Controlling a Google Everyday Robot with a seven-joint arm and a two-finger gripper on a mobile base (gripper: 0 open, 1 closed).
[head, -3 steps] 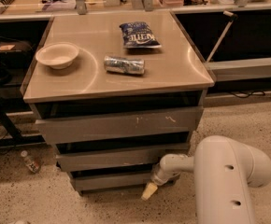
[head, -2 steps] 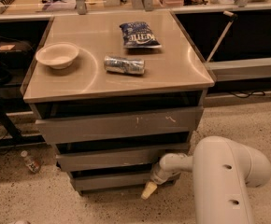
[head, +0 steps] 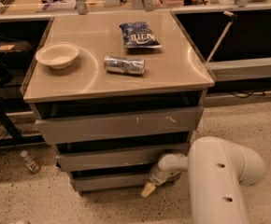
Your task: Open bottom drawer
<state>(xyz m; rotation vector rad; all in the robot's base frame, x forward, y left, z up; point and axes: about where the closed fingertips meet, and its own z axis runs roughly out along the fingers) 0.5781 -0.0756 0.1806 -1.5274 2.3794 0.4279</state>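
**Gripper at the right end of the bottom drawer**

Nearest me, the arm [head: 217, 181] fills the lower right and reaches left. Its gripper [head: 149, 186] sits low, near the floor, at the right end of the bottom drawer [head: 110, 182]. It is touching the front or just beside it; I can't tell which, but the grip is spread and closing. The drawer front runs left to right, stretching leftward from the gripper, and looks barely out, if at all. I judge the pull must come straight toward me, off-centre. Above are the mid drawer [head: 117, 157] and top drawer [head: 119, 123]. Farther back, a can [head: 124, 65] and bowl [head: 57, 55] rest on the cabinet top.
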